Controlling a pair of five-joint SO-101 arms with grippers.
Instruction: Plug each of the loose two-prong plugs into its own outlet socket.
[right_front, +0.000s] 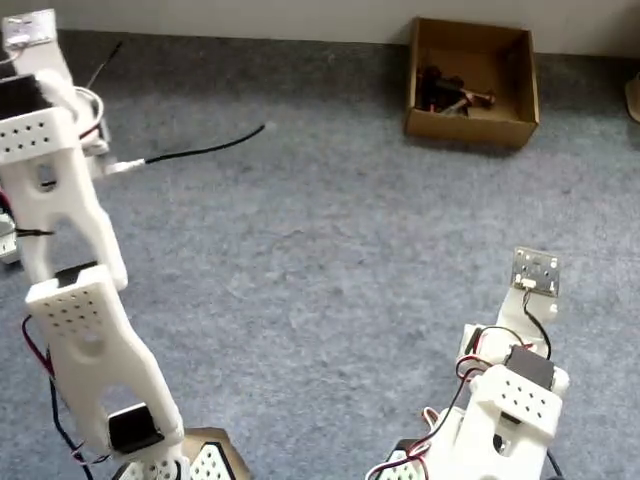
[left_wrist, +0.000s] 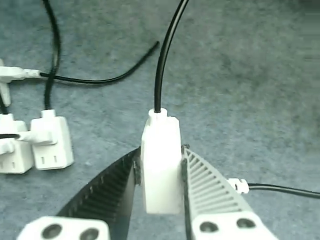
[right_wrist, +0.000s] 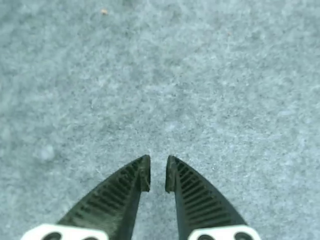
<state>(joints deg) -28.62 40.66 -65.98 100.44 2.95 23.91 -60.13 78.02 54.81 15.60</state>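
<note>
In the high view the left arm (right_front: 60, 200) covers its own gripper and the sockets beneath it, and a small white plug with its black cable (right_front: 200, 150) trails out from behind it across the grey carpet (right_front: 330, 260). In the left wrist view, a second socket (left_wrist: 11, 152) is cut off by the frame edge, and the white pieces lying across it are too tangled to tell apart. Just beside it stands an outlet socket (left_wrist: 50, 142), its two slots facing the camera. Beyond them a thin plug (left_wrist: 15, 74) lies on the carpet, half out of the picture. The left gripper (left_wrist: 160, 151) is clamped on a white outlet socket, whose body stands upright between the ribbed fingers (left_wrist: 112, 185). Its cord (left_wrist: 165, 60) runs away from the camera and its slots cannot be seen. This socket sits near the other sockets but apart from them. A small plug (left_wrist: 239, 186) pokes out from behind the other finger. Farther right in the high view, a cardboard box (right_front: 470, 125) holds dark items that are too small to name. The right gripper (right_wrist: 157, 175) hangs over bare carpet, its fingers all but closed, grasping nothing.
</note>
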